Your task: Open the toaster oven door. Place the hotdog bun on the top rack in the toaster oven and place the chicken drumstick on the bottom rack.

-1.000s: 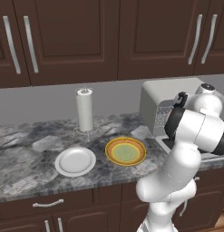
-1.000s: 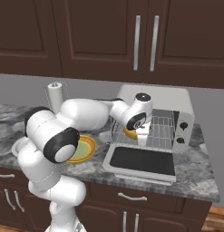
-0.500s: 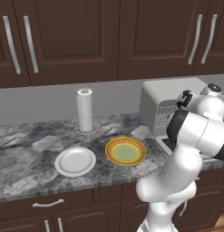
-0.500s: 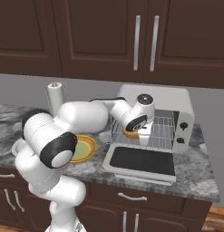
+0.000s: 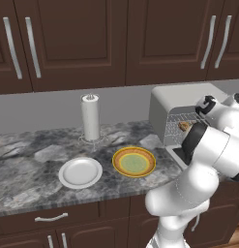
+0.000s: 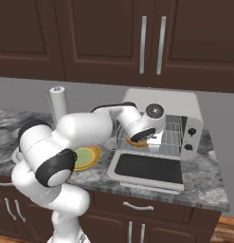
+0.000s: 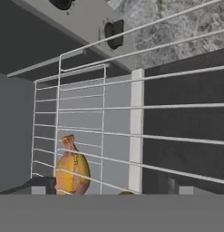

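The toaster oven (image 6: 161,100) stands at the counter's right end with its door (image 6: 147,168) folded flat down. My gripper (image 6: 153,141) reaches into the oven mouth from above. In the hand view my gripper (image 7: 109,186) is open, with the fingertips far apart. The top rack (image 7: 177,139) runs across just below them. The chicken drumstick (image 7: 72,168) lies beneath those wires, just right of the left fingertip. A thin tan sliver (image 7: 126,192) peeks up between the fingertips; too little shows to name it. A tan-orange piece (image 6: 137,141) rests on the racks under my hand.
Left of the oven sit an orange-rimmed plate (image 5: 134,161) and a white plate (image 5: 81,172). A paper towel roll (image 5: 90,118) stands behind them. Dark knobs (image 6: 192,133) line the oven's right front. Dark wall cabinets hang above the counter.
The jaws have spread wider. My hand has shifted slightly to the right at the oven mouth. The tan-orange piece stays on the racks.
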{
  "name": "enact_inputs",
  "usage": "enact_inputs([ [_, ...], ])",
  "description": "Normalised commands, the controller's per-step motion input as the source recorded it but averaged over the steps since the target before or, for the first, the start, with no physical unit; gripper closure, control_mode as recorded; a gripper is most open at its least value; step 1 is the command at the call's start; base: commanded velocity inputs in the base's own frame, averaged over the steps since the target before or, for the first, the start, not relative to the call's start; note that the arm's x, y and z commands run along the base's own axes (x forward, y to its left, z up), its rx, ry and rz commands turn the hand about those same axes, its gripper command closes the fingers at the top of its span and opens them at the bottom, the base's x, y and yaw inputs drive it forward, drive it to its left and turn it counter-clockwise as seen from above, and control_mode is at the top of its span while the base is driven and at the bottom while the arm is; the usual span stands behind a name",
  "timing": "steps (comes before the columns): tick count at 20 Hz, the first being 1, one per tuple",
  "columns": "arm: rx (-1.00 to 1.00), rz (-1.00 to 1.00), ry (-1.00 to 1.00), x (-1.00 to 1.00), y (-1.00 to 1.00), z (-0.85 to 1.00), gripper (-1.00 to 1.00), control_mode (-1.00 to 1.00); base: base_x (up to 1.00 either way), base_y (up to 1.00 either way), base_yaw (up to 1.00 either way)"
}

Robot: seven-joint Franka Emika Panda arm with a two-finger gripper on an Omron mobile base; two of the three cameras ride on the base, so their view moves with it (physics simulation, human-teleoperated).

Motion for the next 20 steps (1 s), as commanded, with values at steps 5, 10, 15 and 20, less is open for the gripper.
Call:
enact_inputs([
  [5, -0.02, 0.03, -0.07, -0.39, -0.05, 0.30, -1.00, -1.00, 0.00, 0.00, 0.00],
  [10, -0.02, 0.26, 0.01, -0.35, 0.11, 0.02, -1.00, -1.00, 0.00, 0.00, 0.00],
  [15, -0.17, 0.44, 0.03, -0.25, 0.21, 0.00, -1.00, -1.00, 0.00, 0.00, 0.00],
  [20, -0.34, 0.44, 0.17, -0.08, 0.21, -0.09, -1.00, -1.00, 0.00, 0.00, 0.00],
])
